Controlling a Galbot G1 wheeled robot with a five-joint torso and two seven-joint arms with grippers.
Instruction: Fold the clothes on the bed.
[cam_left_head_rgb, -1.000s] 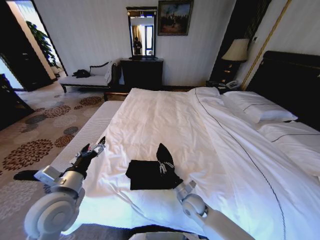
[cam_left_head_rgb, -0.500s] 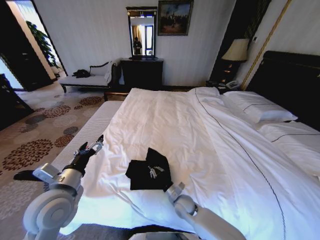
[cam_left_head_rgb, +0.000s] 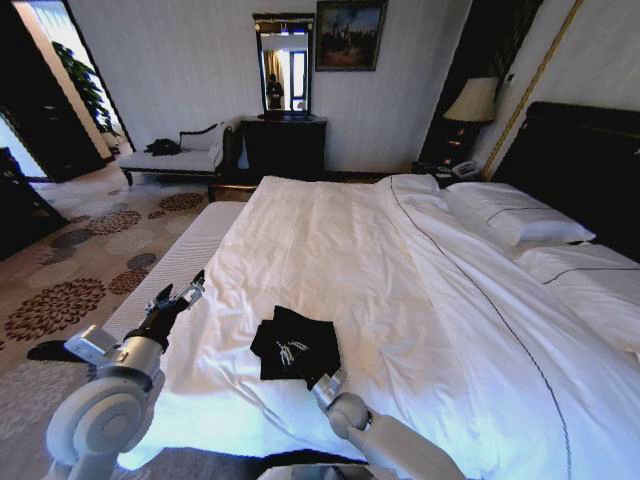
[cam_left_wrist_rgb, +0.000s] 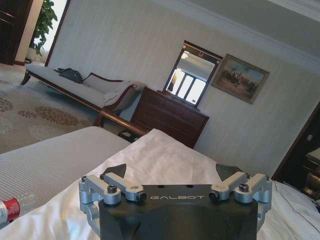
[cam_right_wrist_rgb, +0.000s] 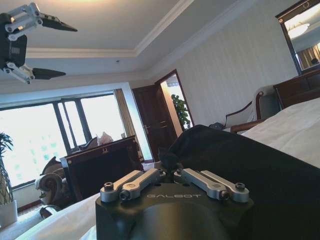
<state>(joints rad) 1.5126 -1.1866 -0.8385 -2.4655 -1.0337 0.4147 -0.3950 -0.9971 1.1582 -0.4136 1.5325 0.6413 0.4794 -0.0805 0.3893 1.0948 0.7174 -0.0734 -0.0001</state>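
The clothes, a black T-shirt, lie as a small folded bundle near the foot edge of the white bed. My right gripper reaches in from the foot of the bed and rests low on the bundle's middle. In the right wrist view its jaws are drawn together with the black fabric bunched right at the gripper. My left gripper hovers open over the bed's left edge, a hand's width from the shirt, holding nothing. The left wrist view shows its fingertips spread wide above the duvet.
White pillows and a dark headboard are on the right. A pale chaise lounge, a dark dresser with a mirror and a lamp line the far wall. A plastic bottle lies near the left arm.
My right gripper has carried the raised flap of the shirt to the left and down; the flap now lies flat on the bundle. The left arm has barely moved.
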